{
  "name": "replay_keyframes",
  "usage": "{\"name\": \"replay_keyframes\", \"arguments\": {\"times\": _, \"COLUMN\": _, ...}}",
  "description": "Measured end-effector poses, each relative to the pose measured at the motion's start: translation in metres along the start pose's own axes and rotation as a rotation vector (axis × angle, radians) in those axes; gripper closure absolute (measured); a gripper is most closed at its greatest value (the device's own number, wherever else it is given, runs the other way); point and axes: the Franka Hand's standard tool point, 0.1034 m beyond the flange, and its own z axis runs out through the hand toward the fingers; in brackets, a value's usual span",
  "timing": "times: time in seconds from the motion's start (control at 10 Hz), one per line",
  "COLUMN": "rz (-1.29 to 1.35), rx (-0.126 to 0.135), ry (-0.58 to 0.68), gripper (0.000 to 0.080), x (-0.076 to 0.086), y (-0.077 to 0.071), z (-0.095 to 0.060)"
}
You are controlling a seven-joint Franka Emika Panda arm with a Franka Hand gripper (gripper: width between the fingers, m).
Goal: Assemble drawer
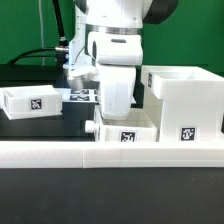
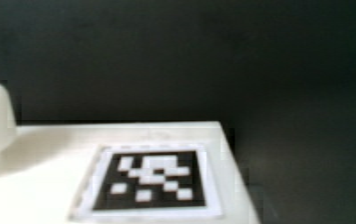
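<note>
White plastic parts all lie unjoined: the box (image 1: 186,100) near the edge of the table (image 1: 30,76) at the exterior view's right, one tray (image 1: 30,101) near the opposite edge, the second tray (image 1: 128,132) by the front edge under the gripper (image 1: 114,113), whose grip I cannot tell.

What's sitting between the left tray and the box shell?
In the exterior view, between the left tray and the box shell stands the arm, its claw low over the second tray; the marker board shows behind.
</note>
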Motion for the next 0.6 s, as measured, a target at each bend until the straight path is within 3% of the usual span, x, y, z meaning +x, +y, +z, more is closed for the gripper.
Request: {"name": "replay_keyframes", "arguments": {"times": 0.6, "rz": 0.002, "rx": -0.002, "ry": 0.006, "gripper": 0.0758, "x": 0.0082, "y": 0.0002, "z": -0.0001}}
